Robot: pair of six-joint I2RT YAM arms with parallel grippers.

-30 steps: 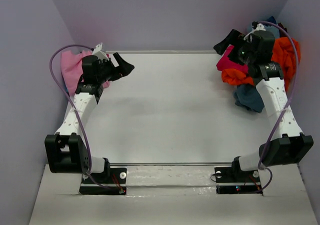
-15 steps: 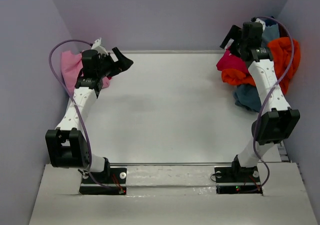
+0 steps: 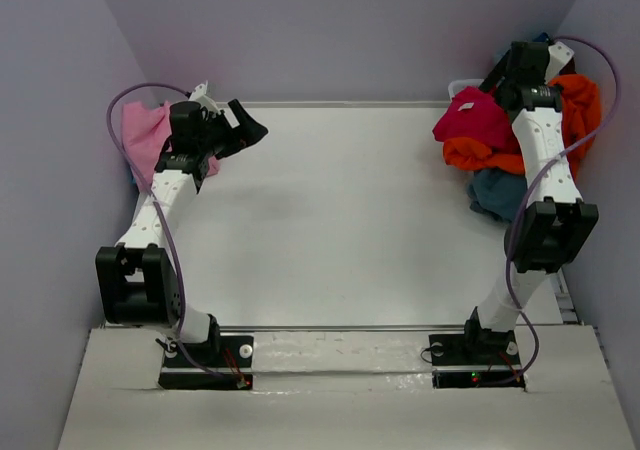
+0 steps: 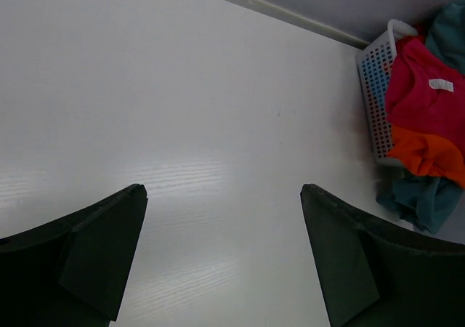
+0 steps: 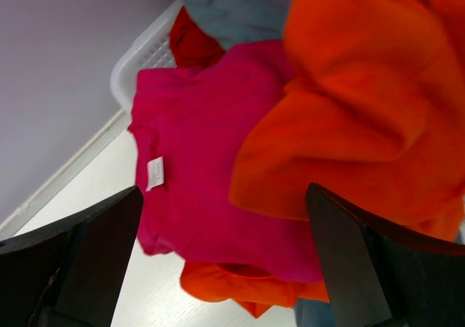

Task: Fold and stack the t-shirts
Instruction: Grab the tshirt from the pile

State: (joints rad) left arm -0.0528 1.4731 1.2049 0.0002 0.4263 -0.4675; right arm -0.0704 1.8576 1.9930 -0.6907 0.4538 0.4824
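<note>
Where the right hand [image 5: 223,189] points, t-shirts [image 5: 196,160] lie heaped.

free: table [image 3: 340,220] middle | blocked far right: t-shirts [image 3: 480,130] heaped, seemingly over basket [image 4: 374,87]

Legible text, brands, numbers, signs: none showing. Sole label: small white sewn-in neck tag [image 5: 155,173] sitting at the collar of the crimson-magenta cotton t-shirt [image 5: 211,196]; any print on it is showing too small to read.
</note>
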